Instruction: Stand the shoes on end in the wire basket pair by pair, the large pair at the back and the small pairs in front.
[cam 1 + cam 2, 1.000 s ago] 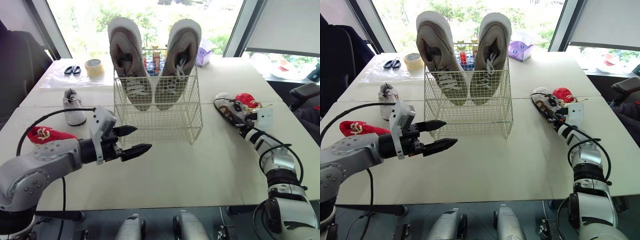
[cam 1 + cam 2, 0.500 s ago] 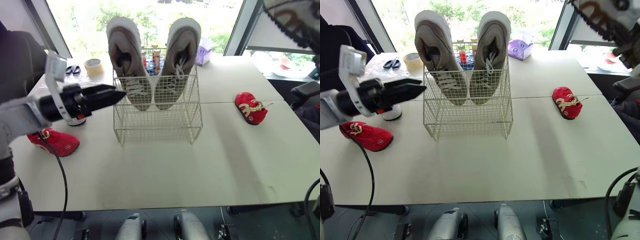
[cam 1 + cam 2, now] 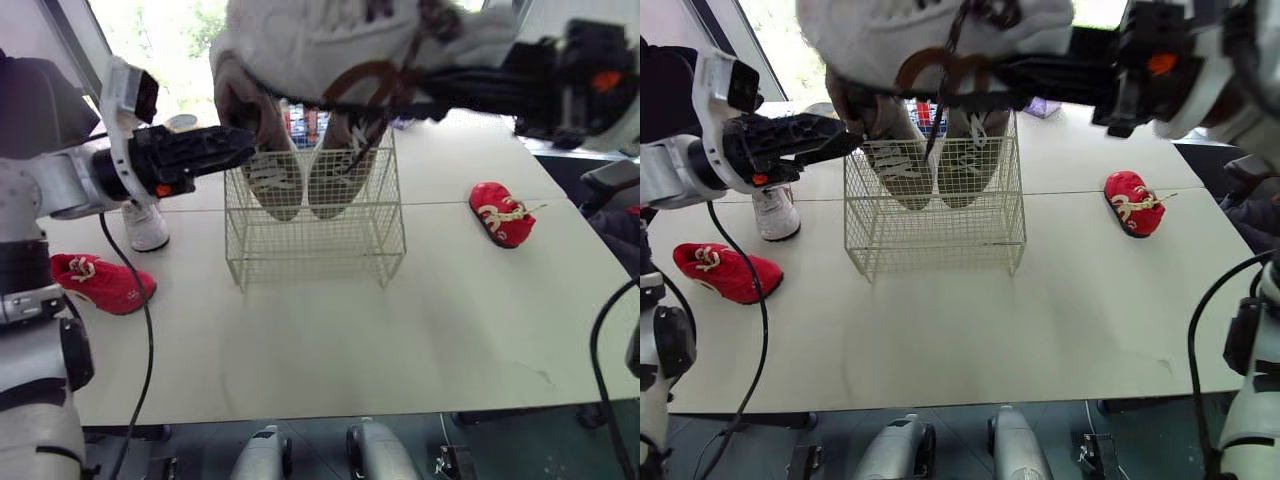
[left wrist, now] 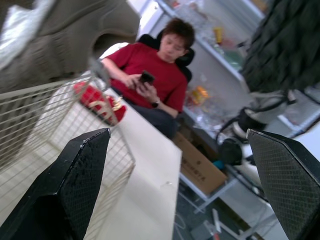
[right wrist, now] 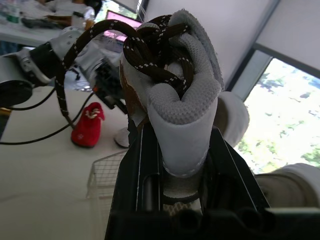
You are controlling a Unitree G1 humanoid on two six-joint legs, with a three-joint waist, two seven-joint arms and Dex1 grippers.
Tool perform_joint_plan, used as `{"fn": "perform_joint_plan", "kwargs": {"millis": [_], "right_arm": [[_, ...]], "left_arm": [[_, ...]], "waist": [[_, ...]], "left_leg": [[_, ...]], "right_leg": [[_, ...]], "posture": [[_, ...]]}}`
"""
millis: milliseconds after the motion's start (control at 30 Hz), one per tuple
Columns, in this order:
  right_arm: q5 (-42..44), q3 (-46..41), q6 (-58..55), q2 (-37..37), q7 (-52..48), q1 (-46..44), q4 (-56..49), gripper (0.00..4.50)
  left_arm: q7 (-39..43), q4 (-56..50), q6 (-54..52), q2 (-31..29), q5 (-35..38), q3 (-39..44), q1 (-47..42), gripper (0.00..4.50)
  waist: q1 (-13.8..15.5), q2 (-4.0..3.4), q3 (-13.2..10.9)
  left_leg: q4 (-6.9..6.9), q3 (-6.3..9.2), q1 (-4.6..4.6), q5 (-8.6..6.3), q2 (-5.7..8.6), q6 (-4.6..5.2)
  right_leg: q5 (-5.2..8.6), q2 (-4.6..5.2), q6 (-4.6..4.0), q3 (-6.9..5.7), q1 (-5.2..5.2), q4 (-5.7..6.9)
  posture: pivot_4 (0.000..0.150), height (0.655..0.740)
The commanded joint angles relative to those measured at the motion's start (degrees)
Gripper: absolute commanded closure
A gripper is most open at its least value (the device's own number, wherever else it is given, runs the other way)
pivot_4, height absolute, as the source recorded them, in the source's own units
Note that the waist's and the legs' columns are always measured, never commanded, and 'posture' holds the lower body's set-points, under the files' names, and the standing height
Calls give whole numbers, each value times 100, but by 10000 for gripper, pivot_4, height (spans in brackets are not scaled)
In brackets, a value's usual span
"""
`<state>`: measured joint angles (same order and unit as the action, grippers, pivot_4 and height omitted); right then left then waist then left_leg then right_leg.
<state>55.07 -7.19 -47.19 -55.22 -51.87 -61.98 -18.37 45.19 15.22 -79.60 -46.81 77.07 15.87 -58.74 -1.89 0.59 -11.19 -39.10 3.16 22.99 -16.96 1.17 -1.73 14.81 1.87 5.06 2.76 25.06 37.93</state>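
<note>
Presently, a small white shoe (image 3: 330,45) is gripped by the right pincer (image 5: 180,131) above the wire basket (image 3: 315,245) — left pincer (image 3: 245,148) open. Upright lowering before the large pair (image 3: 270,180) is called for.

A small white shoe (image 5: 185,100) with dark brown laces hanging loose is clamped in the right hand (image 5: 180,147), up in the air. Below that hand the cream wire basket (image 3: 315,235) stands on the counter, with the large grey-beige pair (image 3: 895,170) on end at its back. A second white shoe (image 3: 146,226) sits just under the left hand (image 3: 245,148). One red shoe (image 3: 103,282) lies nearer than that. The other red shoe (image 3: 502,214) lies low beneath the right hand's wrist.
</note>
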Motion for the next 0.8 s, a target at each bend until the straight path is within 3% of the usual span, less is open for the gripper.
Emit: {"fn": "perform_joint_plan", "kwargs": {"millis": [33, 233, 600, 800], "right_arm": [[-300, -1, 293, -71, -255, 2, -233, 39646], [-769, 266, 669, 39, -586, 161, -262, 39646], [-965, 10, 819, 113, -646, 82, 252, 39646], [-1245, 263, 945, 152, -769, 193, 127, 39646]], "left_arm": [[-330, -68, -312, -1, 543, 492, -129, 0], [-560, -166, -596, 56, 810, 590, -17, 0], [299, -811, -295, -691, 163, 589, 785, 0], [563, -438, -105, -591, -106, 502, 478, 0]], "waist": [[7, 0, 1], [79, 0, 1], [93, 0, 1], [108, 0, 1]], "left_leg": [[-2, 2, 31, 5, 0, -9], [-3, 3, 40, 9, 2, -15], [-1, 3, 39, 27, 1, -48], [-3, 4, 39, 24, 2, -41]], "right_leg": [[0, 1, 0, 0, 35, 7], [-2, 3, -2, -1, 47, 9], [-2, 2, -4, -1, 47, 12], [-2, 0, -4, -5, 43, 12]], "posture": [[1500, 7400], [1500, 7400], [1500, 7400], [1500, 7400]]}}
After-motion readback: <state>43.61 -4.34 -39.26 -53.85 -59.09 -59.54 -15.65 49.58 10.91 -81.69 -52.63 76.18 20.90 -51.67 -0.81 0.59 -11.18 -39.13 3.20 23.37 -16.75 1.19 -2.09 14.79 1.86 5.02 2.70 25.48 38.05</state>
